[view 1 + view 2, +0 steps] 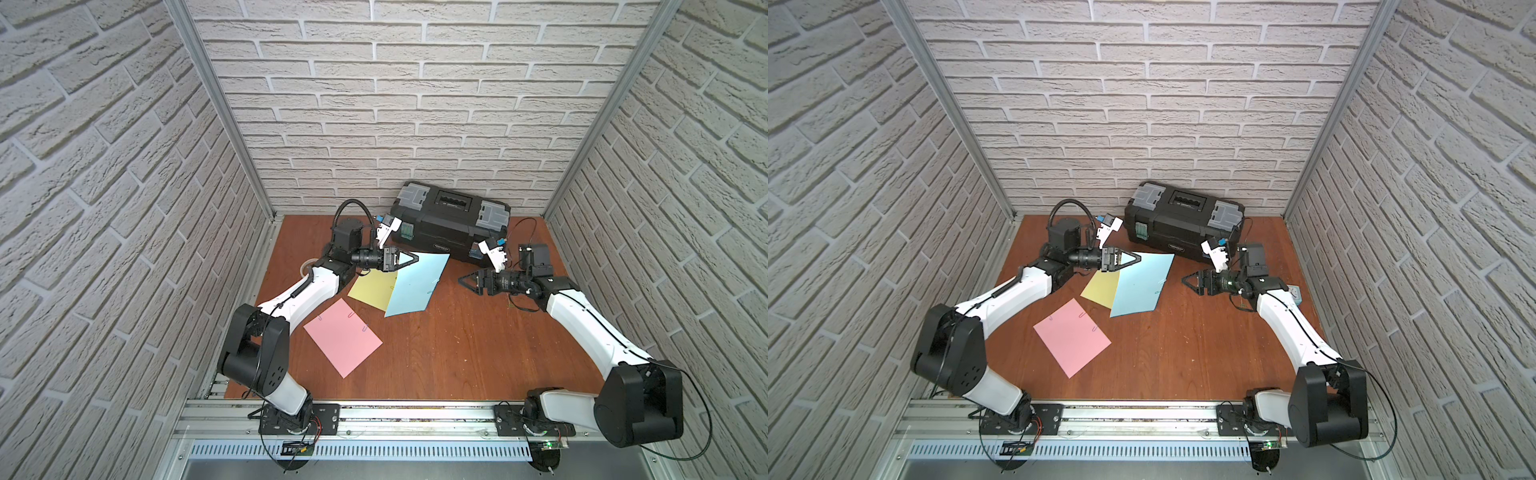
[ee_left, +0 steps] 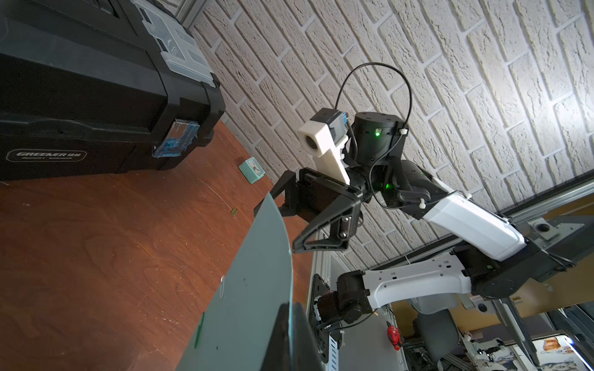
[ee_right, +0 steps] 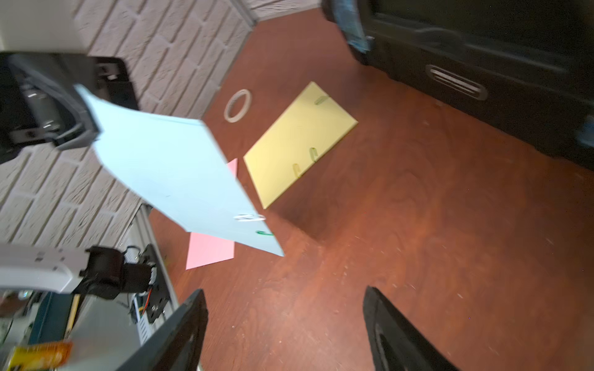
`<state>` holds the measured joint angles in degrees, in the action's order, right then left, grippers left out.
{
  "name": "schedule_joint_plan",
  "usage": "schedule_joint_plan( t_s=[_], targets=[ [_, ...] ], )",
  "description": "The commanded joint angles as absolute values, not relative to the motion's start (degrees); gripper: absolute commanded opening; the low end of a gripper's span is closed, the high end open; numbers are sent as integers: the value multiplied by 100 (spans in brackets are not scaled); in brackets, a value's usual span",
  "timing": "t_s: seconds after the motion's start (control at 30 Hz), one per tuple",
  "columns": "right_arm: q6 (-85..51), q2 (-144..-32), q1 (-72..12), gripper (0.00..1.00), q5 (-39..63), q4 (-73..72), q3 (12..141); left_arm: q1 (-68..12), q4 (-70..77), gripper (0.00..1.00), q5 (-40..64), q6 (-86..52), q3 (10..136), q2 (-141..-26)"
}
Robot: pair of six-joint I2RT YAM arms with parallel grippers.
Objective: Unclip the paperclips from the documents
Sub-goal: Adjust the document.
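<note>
Toolbox [image 1: 451,224] of black plastic sits shut, contents hidden. The left gripper [image 1: 417,259] pinches a corner of the thin light blue sheet [image 1: 415,286], held off the wooden table [image 1: 457,353]; its silver paperclip [image 3: 249,217] and green paperclip [image 3: 264,233] face the right gripper [image 1: 464,281], spread wide and empty nearby. The yellow sheet [image 1: 370,291] and pink sheet [image 1: 343,336] lie flat.

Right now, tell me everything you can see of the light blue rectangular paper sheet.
The light blue paper sheet is plain, unprinted and bowed. The shut left gripper pinches one corner and holds it off the brown wooden table, sloping down away from the grip. A silver paperclip and a green paperclip sit clipped on one edge near the far corner. In both top views it overlaps the yellow paper sheet.
</note>
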<state>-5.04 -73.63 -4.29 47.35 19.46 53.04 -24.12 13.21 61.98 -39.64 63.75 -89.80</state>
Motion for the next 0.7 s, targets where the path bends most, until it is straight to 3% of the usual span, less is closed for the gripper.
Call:
schedule_joint_plan(
  t_s=[0.0, 0.53, 0.67],
  targets=[
    [-151, -7402, -751, 78, 5667, 1182, 5203, -2384, 1371, 0, 6535, -3851, 6377, -8705],
    [-1254, -8163, -1220, 79, 6688, -1414, 5080, -2395, 677, 0, 6871, -3506, 6485, -8237],
    [-1282, -8214, -1357, 75, 6888, -1445, 5148, -2395, 694, 0, 6880, -3487, 6517, -8272]
  ],
)
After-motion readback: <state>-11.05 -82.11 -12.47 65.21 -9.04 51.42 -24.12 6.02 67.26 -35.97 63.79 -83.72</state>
